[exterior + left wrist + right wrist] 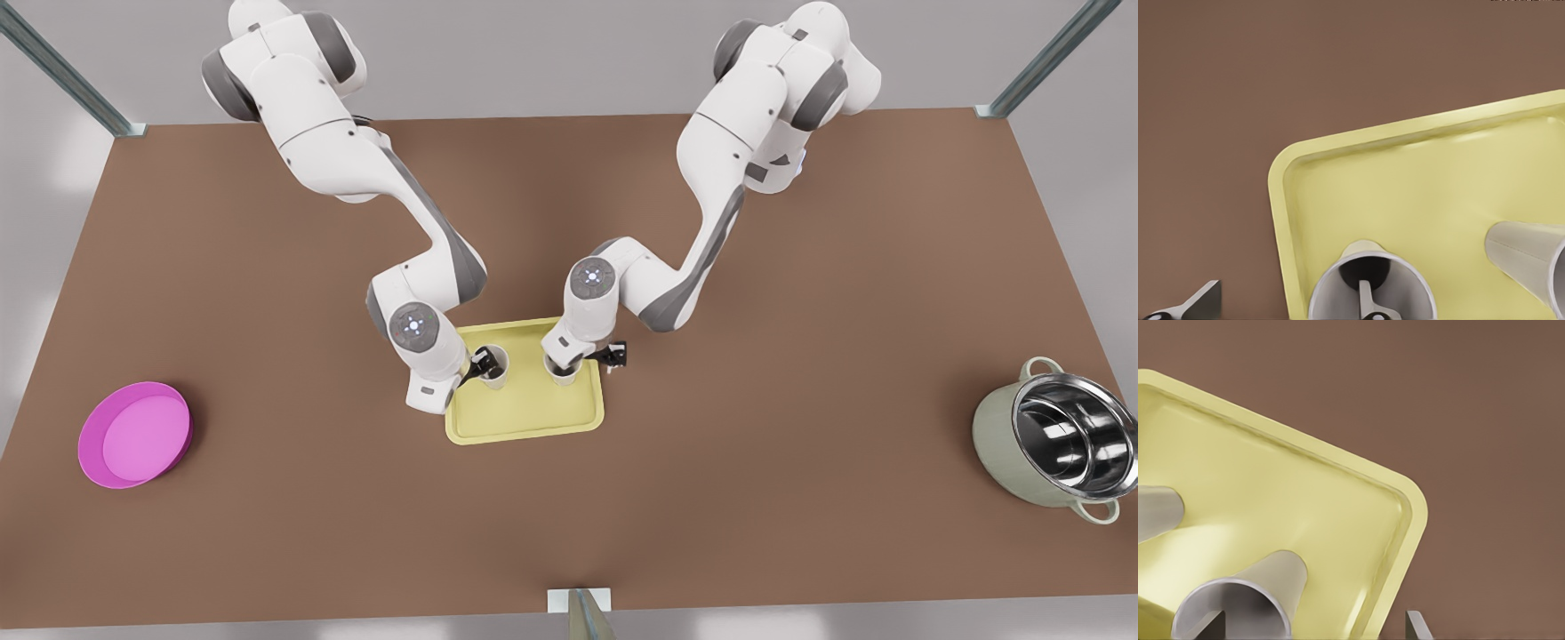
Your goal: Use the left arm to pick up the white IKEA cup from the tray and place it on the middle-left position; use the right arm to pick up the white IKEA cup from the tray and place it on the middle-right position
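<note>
Now both arms' jaws straddle tray (524, 418) cups' rims.

My front view looks steeply down on the whole bench (569, 498) from opposite the arm bases. Both wrist views sit close above the tray (1281, 200), facing down; all three views share it.

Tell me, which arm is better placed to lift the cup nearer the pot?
Left. The left gripper straddles that cup's wall, open, one finger inside and one outside. The right gripper is at the other cup, farther from the pot.
</note>
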`<action>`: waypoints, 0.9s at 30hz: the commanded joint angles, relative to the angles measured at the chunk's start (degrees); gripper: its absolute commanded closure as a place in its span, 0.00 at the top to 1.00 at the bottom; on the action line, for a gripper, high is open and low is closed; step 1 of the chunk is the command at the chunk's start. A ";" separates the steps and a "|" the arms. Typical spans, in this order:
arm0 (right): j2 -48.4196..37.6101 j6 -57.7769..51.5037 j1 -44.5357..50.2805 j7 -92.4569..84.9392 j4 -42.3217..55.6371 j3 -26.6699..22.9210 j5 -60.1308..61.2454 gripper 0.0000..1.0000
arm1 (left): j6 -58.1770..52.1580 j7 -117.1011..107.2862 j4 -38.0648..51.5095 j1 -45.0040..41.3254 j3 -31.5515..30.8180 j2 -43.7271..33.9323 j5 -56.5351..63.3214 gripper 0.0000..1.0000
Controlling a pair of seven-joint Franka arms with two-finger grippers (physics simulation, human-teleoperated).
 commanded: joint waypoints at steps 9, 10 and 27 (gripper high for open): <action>1.93 0.27 0.74 -0.18 -2.77 0.15 0.00 1.00 | 6.91 -12.22 0.33 -0.10 0.00 3.22 0.73 0.97; 1.93 0.27 1.44 -0.18 -3.21 0.23 0.00 1.00 | 6.91 -14.15 0.51 -0.10 -0.09 3.22 0.73 0.76; 1.49 -0.69 1.36 0.17 -4.97 2.08 0.35 0.20 | -0.39 -5.46 -9.77 8.60 0.26 -13.04 0.03 0.16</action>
